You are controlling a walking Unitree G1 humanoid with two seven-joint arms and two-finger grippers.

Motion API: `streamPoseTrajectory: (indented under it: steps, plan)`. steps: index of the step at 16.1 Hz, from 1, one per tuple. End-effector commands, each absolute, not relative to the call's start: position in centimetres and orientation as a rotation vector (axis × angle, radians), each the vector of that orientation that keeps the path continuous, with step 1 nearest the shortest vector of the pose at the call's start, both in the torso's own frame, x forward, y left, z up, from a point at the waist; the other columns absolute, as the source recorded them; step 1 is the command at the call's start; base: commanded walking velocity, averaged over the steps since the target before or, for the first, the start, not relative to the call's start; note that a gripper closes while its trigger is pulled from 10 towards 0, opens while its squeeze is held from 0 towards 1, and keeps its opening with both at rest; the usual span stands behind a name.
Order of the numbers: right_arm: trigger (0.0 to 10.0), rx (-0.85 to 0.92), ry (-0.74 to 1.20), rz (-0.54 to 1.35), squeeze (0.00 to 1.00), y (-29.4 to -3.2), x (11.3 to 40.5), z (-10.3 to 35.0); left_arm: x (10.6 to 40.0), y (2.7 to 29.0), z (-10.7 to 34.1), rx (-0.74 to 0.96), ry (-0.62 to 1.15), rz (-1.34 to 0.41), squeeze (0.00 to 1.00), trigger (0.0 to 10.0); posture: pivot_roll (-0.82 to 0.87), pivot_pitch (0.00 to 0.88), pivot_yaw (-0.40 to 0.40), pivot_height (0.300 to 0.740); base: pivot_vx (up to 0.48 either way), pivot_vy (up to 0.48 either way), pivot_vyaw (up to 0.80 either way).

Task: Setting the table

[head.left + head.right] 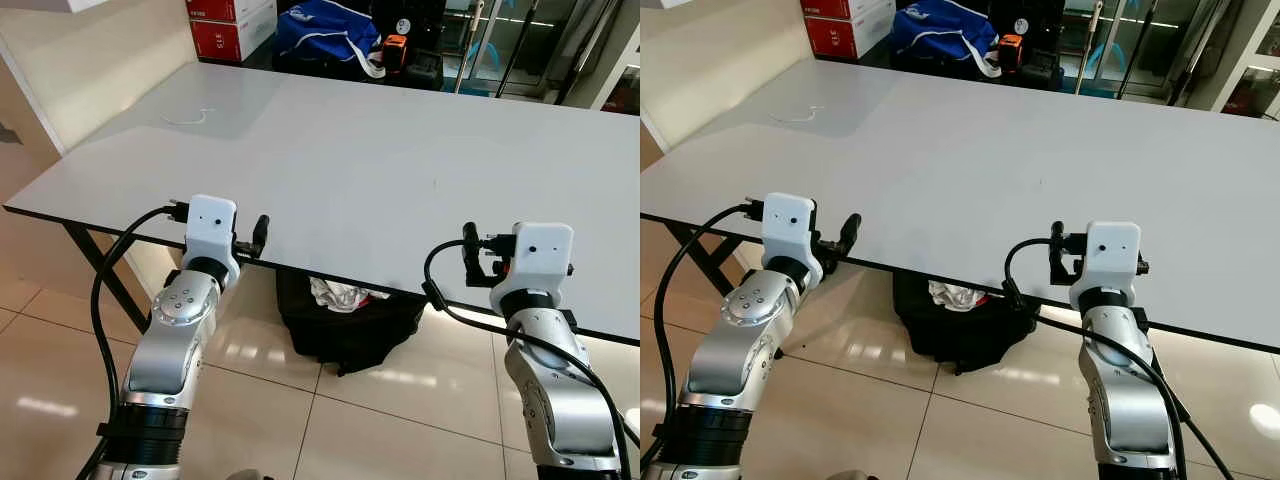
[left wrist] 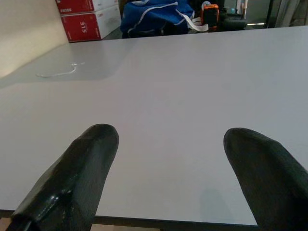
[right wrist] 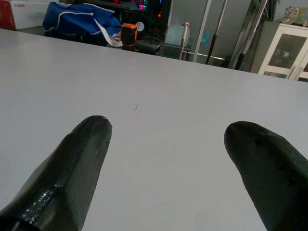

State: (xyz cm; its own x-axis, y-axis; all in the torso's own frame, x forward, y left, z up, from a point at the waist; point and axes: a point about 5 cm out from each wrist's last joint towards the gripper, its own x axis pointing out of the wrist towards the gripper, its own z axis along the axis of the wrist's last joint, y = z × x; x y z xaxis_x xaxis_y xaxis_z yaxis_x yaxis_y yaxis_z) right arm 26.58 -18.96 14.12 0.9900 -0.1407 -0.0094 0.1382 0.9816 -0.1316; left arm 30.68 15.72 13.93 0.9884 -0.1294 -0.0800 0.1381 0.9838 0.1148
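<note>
White table [image 1: 350, 150] seen from the robot's head, with both silver arms raised to its near edge. The left gripper [image 2: 163, 159] is held level at the near edge, toward the table's left end, forearm rising from below and a black cable looping behind its white wrist housing. The right gripper [image 3: 166, 154] is held level at the same near edge, toward the table's right end, forearm nearly upright beneath it. In each wrist view the two black fingers stand wide apart with bare tabletop between them; neither holds anything.

A thin white cord [image 1: 190, 116] lies on the table's far left corner. Beyond the far edge stand red and white boxes [image 2: 89, 21], one printed with the figures "315" turned on their side; other lettering on them is too small to read. Beside them sit a blue bag [image 1: 325, 35] and an orange-and-black device [image 1: 395, 52]. Under the table, on the tiled floor [image 1: 400, 400], rests a black bag [image 1: 345, 330] with white cloth showing at its open top.
</note>
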Motion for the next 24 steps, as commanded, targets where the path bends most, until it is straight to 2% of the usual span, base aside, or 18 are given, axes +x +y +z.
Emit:
streamPoseTrajectory:
  steps: [1, 14, 15, 16, 17, 18, 19, 20, 21, 24]
  plan:
    - [10.0, -0.136, 0.022, -0.148, 0.0, -19.0, 26.6, 14.2, 30.7, 15.7, 14.5, 0.133, 0.045, -0.136, 0.0, 10.0, -0.01, 0.0, 0.01, 0.74, 0.0, 0.0, 0.0]
    - [10.0, -0.141, 0.041, -0.179, 0.0, -19.4, 26.8, 14.0, 30.8, 15.3, 14.4, 0.131, 0.057, -0.13, 0.0, 10.0, -0.01, 0.0, 0.001, 0.74, 0.0, 0.0, 0.0]
    - [10.0, -0.118, 0.036, -0.197, 0.0, -19.4, 26.8, 14.2, 30.8, 15.2, 14.7, 0.127, 0.022, -0.127, 0.0, 10.0, -0.01, 0.0, 0.0, 0.74, 0.0, 0.0, 0.0]
    - [10.0, -0.028, -0.007, -0.136, 0.0, -18.8, 26.9, 14.8, 30.7, 15.0, 15.3, 0.076, -0.025, -0.156, 0.0, 10.0, -0.01, 0.0, -0.001, 0.74, 0.0, 0.0, 0.0]
    - [10.0, -0.036, -0.002, -0.221, 0.0, -19.2, 27.0, 14.7, 30.9, 15.3, 16.3, 0.079, -0.101, -0.125, 0.0, 10.0, -0.01, 0.0, -0.002, 0.74, 0.0, 0.0, 0.0]
    - [10.0, -0.057, -0.008, -0.263, 0.0, -19.5, 27.0, 14.7, 30.9, 15.2, 16.3, 0.086, -0.093, -0.132, 0.0, 10.0, -0.01, 0.0, -0.003, 0.74, 0.0, 0.0, 0.0]
    - [10.0, -0.155, -0.032, -0.246, 0.0, -19.5, 27.2, 14.5, 30.9, 15.1, 15.8, 0.106, -0.053, -0.14, 0.0, 10.0, -0.01, 0.0, -0.001, 0.74, 0.0, 0.0, 0.0]
    - [10.0, -0.14, -0.031, -0.184, 0.0, -19.3, 26.9, 14.3, 30.7, 15.0, 15.2, 0.135, -0.035, -0.153, 0.0, 10.0, -0.01, 0.0, -0.002, 0.74, 0.0, 0.0, 0.0]
    - [10.0, -0.072, 0.004, -0.207, 0.0, -19.5, 26.8, 13.8, 30.5, 15.1, 14.6, 0.163, -0.013, -0.161, 0.0, 10.0, -0.01, 0.0, -0.002, 0.74, 0.0, 0.0, 0.0]
    - [10.0, -0.092, 0.048, -0.25, 0.0, -19.8, 26.7, 13.0, 30.3, 15.3, 14.1, 0.2, -0.019, -0.166, 0.0, 10.0, 0.0, 0.0, -0.006, 0.74, 0.0, 0.287, -0.44]
